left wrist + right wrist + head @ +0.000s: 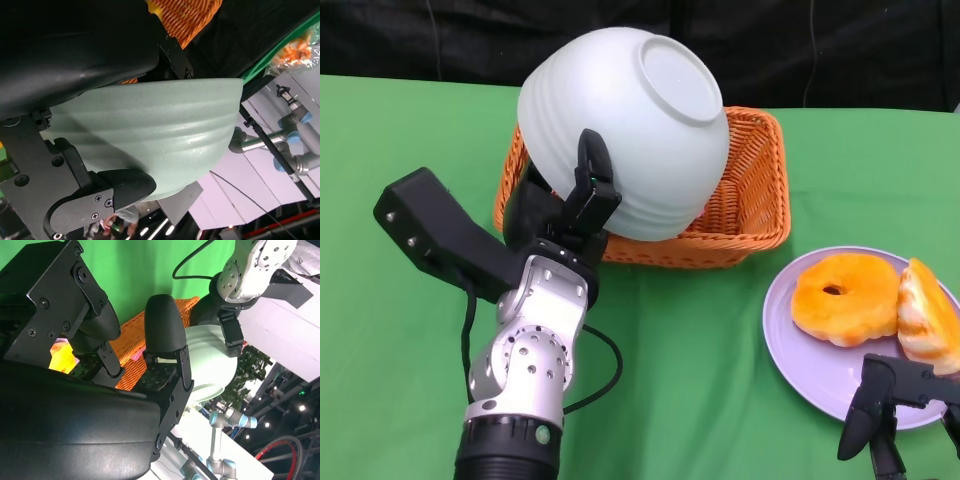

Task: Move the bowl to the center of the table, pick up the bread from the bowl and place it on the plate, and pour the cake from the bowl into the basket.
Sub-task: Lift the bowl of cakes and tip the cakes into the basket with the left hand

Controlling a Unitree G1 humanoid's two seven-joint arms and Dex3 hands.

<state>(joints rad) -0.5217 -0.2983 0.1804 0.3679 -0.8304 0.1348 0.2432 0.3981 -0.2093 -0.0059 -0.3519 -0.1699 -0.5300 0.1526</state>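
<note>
- We find the left hand (582,205) holding the bowl (625,130) upended over the basket (745,205), fingers clamping its rim.
- We judge the bowl rigid, smooth, slip-prone.
- Right hand (900,410) fingers apart, empty, beside the plate (800,350).

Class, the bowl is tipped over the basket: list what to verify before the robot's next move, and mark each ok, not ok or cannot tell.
1. Left hand grips the bowl: ok.
2. Bowl overturned above the basket, base up: ok.
3. Cake has landed in the basket: cannot tell, the bowl hides the inside.
4. Bread lies on the plate: ok.
5. Right hand holds nothing, near the plate's edge: ok.
</note>
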